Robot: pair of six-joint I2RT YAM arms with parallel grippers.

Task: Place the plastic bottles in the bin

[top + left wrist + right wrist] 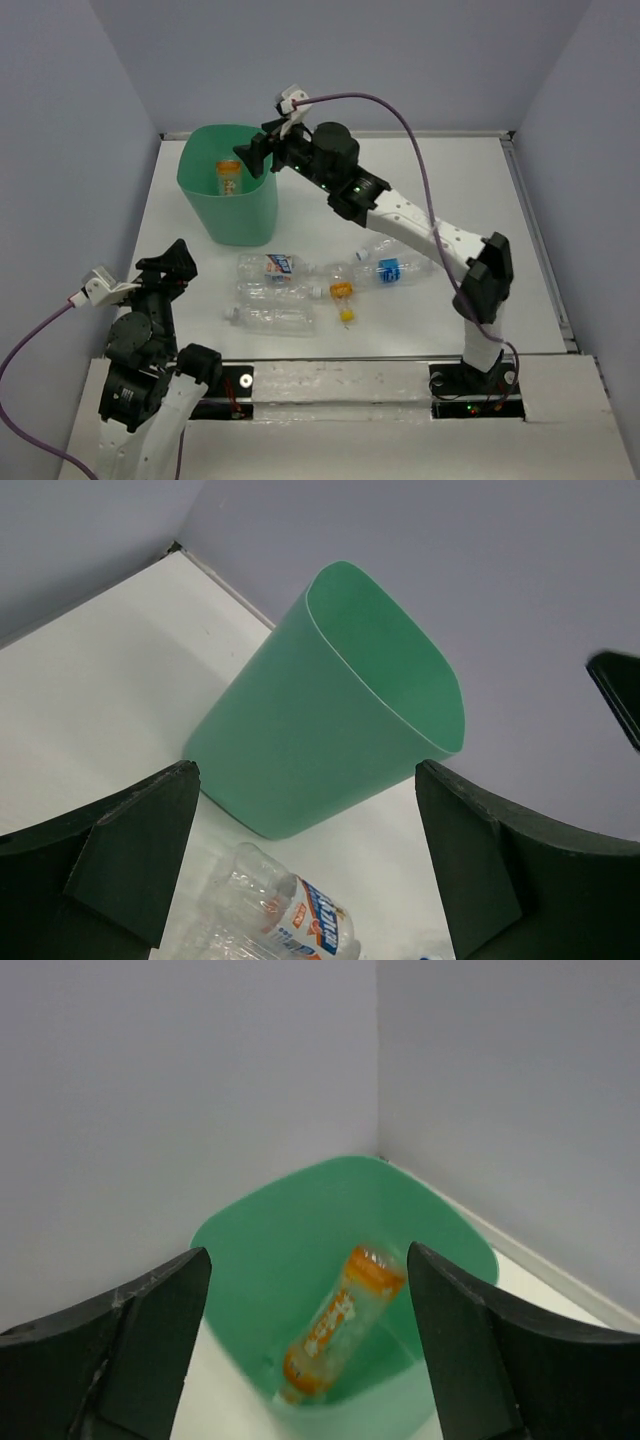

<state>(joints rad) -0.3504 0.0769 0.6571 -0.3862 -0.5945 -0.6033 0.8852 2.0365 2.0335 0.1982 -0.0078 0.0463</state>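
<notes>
Top external view shows the green bin [235, 215] standing on the white tabletop [480, 180], in the upper left part of the frame. One bottle with an orange label [229, 176] is inside it. The right gripper [256, 152] hangs over the bin's rim, at the bin's upper right edge. Its jaws are apart and hold nothing. In the right wrist view the same bottle lies tipped on the bin's floor, seen between the two black fingers [130, 1350].

Below the bin in the frame, more plastic bottles lie on their sides on the tabletop. A clear bottle with a blue and red label [272, 266] is the one nearest the bin. Below it, near the bottom of the group, lies a bare clear bottle [272, 318]. To the right are a small bottle with orange on it [340, 291] and a bottle with a blue label [392, 269].

The left gripper [170, 262] is in the lower left of the frame, off to the left of the bottles. Its jaws are wide apart and empty.
</notes>
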